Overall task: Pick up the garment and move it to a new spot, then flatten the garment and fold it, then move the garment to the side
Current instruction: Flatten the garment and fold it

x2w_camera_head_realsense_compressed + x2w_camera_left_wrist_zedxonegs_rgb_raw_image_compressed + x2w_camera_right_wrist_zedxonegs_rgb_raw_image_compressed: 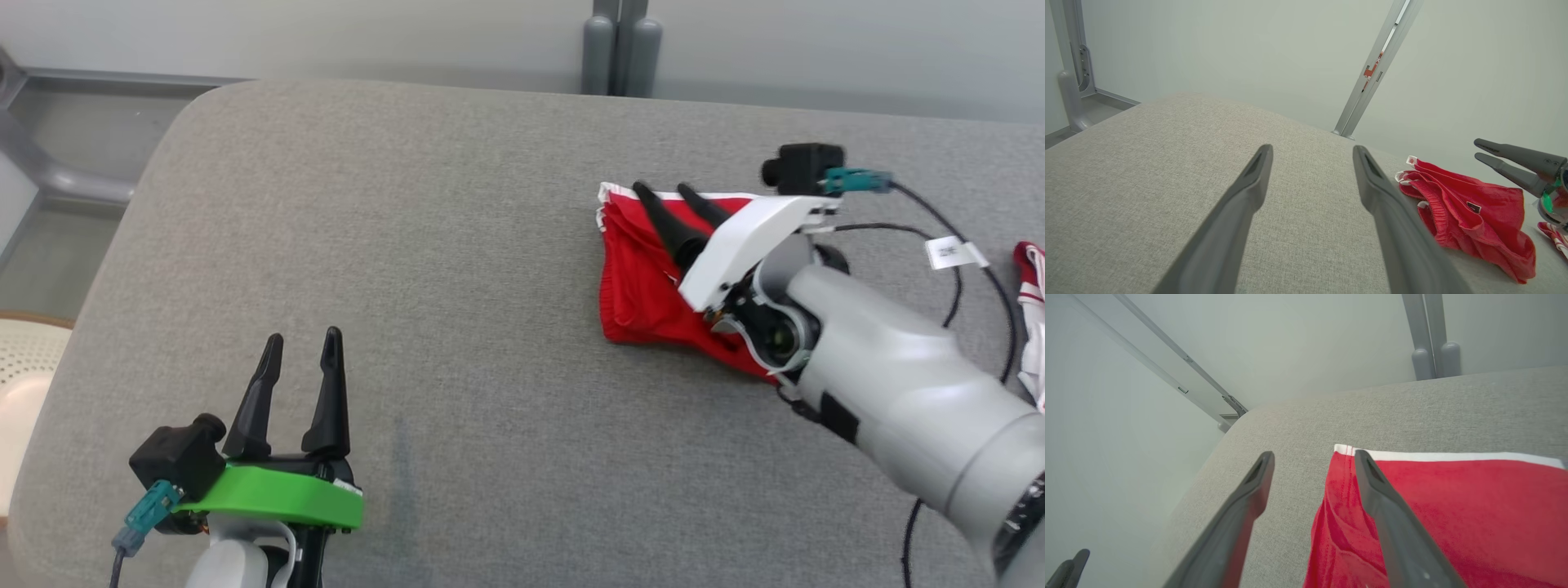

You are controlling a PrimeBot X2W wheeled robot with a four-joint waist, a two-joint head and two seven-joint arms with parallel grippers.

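My right gripper (663,189) hangs released above the folded red cloth garment with white trim (641,286), right of centre on the grey fabric cushion (408,245); withdrawing low could snag its edge and undo the fold.

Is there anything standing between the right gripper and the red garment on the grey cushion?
Nothing visible does. The right gripper hangs open over a corner of the red garment, no object between them. A red and white cloth lies apart at the head view's right edge.
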